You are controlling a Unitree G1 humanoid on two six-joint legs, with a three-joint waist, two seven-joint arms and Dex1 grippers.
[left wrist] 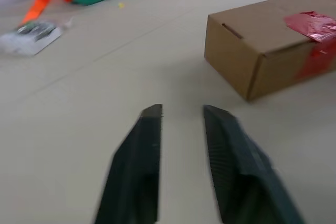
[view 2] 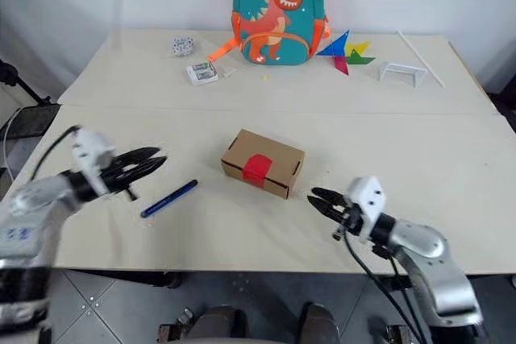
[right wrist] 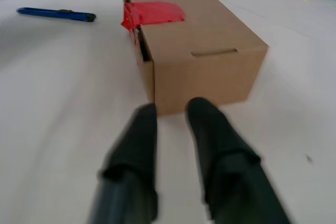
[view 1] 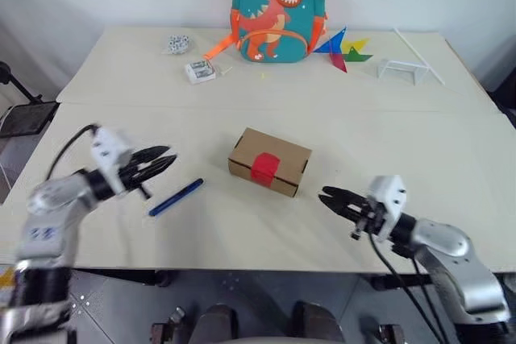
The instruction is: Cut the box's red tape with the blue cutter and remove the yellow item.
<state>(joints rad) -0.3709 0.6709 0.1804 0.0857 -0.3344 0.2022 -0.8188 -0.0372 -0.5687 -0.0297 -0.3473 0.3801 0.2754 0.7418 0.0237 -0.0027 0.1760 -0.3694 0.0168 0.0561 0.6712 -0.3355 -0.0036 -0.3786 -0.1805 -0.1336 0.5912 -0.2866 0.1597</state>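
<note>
The brown box (view 1: 270,161) lies shut in the middle of the table, with the red tape (view 1: 264,168) over its front edge. The blue cutter (view 1: 176,197) lies flat on the table to the box's left. My left gripper (view 1: 168,159) hovers just above and behind the cutter, pointing toward the box, its fingers (left wrist: 149,129) slightly open around nothing. My right gripper (view 1: 324,196) is slightly open and empty, pointing at the box's right end from a short way off. The yellow item lies in front of the backpack.
A teal dinosaur backpack (view 1: 278,10) stands at the back of the table beside a coloured pinwheel (view 1: 345,47). A white frame (view 1: 401,70) and a white stick (view 1: 419,54) lie at the back right. A small packet (view 1: 200,71) lies at the back left.
</note>
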